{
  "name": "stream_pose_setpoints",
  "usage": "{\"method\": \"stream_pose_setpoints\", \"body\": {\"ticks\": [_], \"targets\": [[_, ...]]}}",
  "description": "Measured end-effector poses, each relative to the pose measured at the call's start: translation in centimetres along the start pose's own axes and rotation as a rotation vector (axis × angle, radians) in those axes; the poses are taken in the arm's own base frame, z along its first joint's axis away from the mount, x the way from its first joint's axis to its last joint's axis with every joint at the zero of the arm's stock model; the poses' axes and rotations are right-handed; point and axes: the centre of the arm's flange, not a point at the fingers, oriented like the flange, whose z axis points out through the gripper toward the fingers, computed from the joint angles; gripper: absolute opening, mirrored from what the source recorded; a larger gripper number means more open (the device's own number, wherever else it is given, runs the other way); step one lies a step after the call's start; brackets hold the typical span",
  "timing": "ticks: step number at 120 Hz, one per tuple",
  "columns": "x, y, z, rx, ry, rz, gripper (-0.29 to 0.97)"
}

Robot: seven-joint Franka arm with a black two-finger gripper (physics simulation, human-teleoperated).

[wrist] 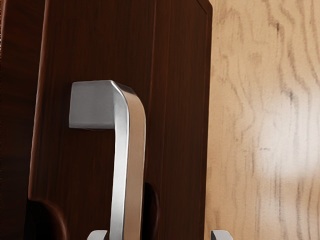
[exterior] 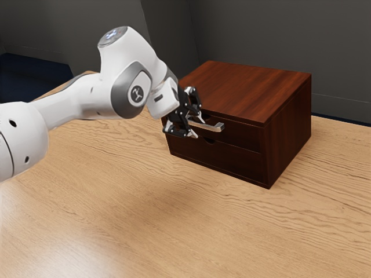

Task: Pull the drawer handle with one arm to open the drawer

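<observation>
Exterior view, read left to right. The white arm point(exterior: 87, 98) enters from the left over the tabletop point(exterior: 174, 231) and ends at the jaws, which stand at the left end of the drawer handle point(exterior: 207, 123). The handle is a silver bar on the upper drawer point(exterior: 235, 134) of a dark wooden cabinet point(exterior: 249, 87) that sits on the far right part of the tabletop. The upper drawer's front looks about level with the lower drawer point(exterior: 226, 157) beneath it, so the drawer is judged shut or nearly so.

Key relation: the bar's long axis runs left to right along the drawer front, and the jaws straddle it crosswise, one finger above and one below. In the wrist view the two fingertips point(wrist: 97, 234) lie on either side of the bar, one just beside it and the other apart from it. The jaws are therefore released, with the bar between them but not clamped.

The coming move is judged to be a closure across the bar, then a straight pull toward the near left, square to the drawer front.
</observation>
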Motion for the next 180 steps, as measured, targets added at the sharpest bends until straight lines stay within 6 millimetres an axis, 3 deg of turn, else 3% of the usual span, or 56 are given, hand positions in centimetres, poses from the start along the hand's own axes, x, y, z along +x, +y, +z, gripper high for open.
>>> {"method": "stream_pose_setpoints", "body": {"ticks": [46, 117, 148, 180], "targets": [[0.0, 0.3, -0.3, 0.001, 0.000, -0.008, 0.11], [0.0, 5.5, -2.7, -0.014, 0.004, -0.036, 0.07], [-0.9, 6.4, -4.0, 0.001, -0.003, -0.056, 0.04], [-1.2, 6.9, -3.8, -0.005, -0.004, -0.069, 0.06]]}}
